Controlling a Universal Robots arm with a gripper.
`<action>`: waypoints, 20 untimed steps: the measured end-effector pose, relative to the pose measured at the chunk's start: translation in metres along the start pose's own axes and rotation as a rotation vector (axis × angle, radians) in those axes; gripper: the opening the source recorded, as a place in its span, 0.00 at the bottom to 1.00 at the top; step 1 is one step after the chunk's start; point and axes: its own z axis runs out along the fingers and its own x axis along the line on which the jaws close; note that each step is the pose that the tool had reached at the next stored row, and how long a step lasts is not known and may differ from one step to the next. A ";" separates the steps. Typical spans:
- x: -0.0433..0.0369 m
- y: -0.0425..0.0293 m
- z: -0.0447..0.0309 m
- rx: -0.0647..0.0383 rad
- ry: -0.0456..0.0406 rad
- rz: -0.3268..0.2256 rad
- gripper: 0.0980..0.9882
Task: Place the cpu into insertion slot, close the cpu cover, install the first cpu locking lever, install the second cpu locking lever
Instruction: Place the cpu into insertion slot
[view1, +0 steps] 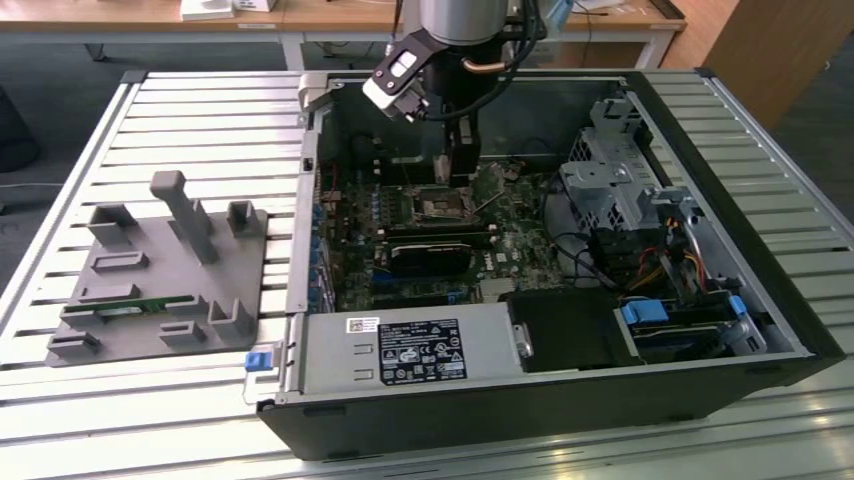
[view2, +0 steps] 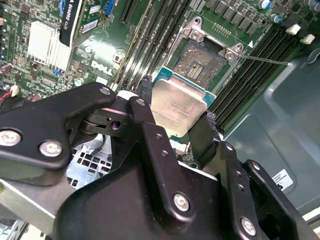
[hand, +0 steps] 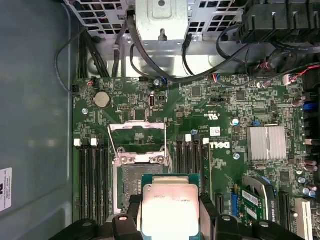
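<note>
Black fingers (view2: 202, 136) of the gripper (view2: 176, 114) pinch the cpu (hand: 170, 209) by two opposite edges, its pale metal top facing the cameras. In both wrist views it hangs above the insertion slot (hand: 131, 182), offset to one side of it and not touching. Beyond the slot, the cpu cover (hand: 137, 125) stands swung open, so the way down looks clear. Placing it well, I judge, means squaring the chip's edges to the slot's rim, holding it level, and lowering it straight without dragging across the contacts. The fingers should let go only once it sits flush inside the rim.
</note>
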 end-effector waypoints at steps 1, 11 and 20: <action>0.0006 -0.0001 0.0005 0.000 0.0000 0.000 0.50; 0.0024 -0.0006 0.0063 0.000 0.0001 0.000 0.50; 0.0029 -0.0010 0.0109 0.000 0.0001 0.000 0.50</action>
